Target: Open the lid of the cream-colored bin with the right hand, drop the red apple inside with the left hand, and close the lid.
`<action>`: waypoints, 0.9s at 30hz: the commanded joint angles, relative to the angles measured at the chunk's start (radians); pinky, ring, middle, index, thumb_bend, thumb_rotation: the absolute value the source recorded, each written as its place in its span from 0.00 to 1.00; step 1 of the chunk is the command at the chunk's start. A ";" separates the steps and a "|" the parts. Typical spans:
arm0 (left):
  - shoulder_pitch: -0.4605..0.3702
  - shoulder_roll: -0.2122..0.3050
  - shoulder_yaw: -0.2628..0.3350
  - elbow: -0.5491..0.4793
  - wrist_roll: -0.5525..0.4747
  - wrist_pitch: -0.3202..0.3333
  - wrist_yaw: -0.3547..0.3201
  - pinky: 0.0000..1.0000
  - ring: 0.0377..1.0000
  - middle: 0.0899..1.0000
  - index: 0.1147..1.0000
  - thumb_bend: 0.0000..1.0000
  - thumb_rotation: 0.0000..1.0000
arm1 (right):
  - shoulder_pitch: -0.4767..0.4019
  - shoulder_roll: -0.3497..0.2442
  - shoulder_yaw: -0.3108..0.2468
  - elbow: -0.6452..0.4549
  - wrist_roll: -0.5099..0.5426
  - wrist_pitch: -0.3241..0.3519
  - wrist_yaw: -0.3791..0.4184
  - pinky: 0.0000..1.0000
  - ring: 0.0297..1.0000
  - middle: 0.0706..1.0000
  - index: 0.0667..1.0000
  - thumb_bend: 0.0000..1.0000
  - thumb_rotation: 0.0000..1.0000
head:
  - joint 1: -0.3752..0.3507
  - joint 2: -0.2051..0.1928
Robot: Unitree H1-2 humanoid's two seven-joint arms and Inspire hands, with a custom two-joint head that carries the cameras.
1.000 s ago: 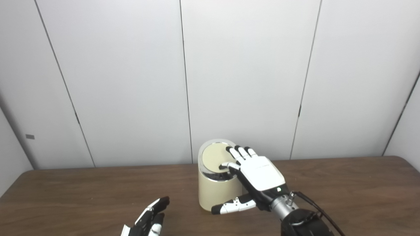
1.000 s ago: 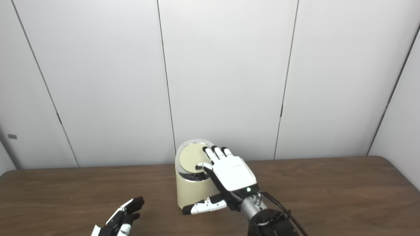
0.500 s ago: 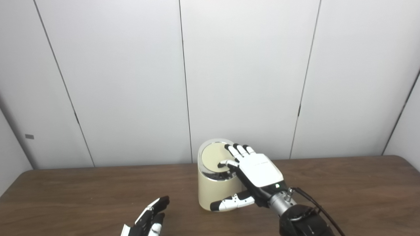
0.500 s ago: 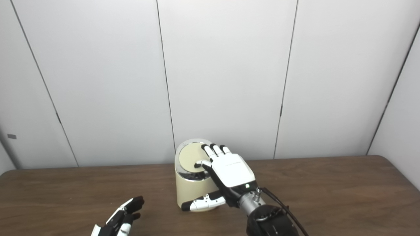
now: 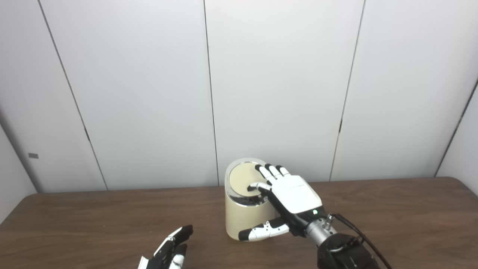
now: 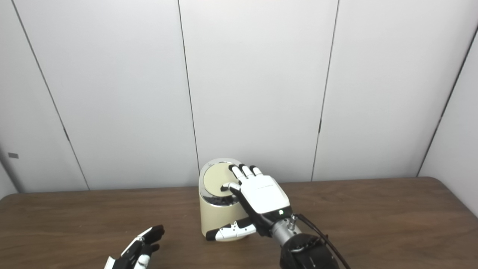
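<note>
The cream-colored bin (image 5: 244, 218) stands mid-table with its round lid (image 5: 242, 179) lying flat inside a chrome rim. My right hand (image 5: 289, 194) lies palm down over the bin's right side, fingers spread on the lid, thumb stretched across the bin's front; it holds nothing. It also shows in the right eye view (image 6: 261, 196). My left hand (image 5: 168, 252) is at the bottom edge, left of the bin, fingers apart and empty. No red apple is in view.
The brown wooden table (image 5: 392, 209) runs across the frame, with its right corner rounded. White wall panels (image 5: 280, 86) stand right behind the bin.
My right hand has barely moved; it was already on the lid, with its thumb across the bin's front. The left hand has not moved.
</note>
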 commanded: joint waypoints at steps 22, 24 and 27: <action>-0.025 0.001 0.000 -0.027 0.005 -0.028 0.009 0.84 0.87 0.83 0.83 0.41 0.82 | 0.067 -0.005 0.042 0.141 0.007 0.080 0.122 1.00 1.00 1.00 0.61 1.00 1.00 | -0.004 -0.007; -0.026 0.002 0.000 -0.025 0.008 -0.028 0.009 0.84 0.87 0.83 0.83 0.42 0.81 | 0.072 -0.001 0.031 0.117 0.000 0.076 0.074 1.00 1.00 1.00 0.60 1.00 1.00 | -0.006 -0.009; -0.028 0.002 0.000 -0.021 0.010 -0.030 0.010 0.84 0.86 0.83 0.83 0.40 0.82 | 0.081 0.009 0.006 0.073 0.002 0.070 -0.004 1.00 1.00 0.97 0.61 1.00 1.00 | -0.006 -0.012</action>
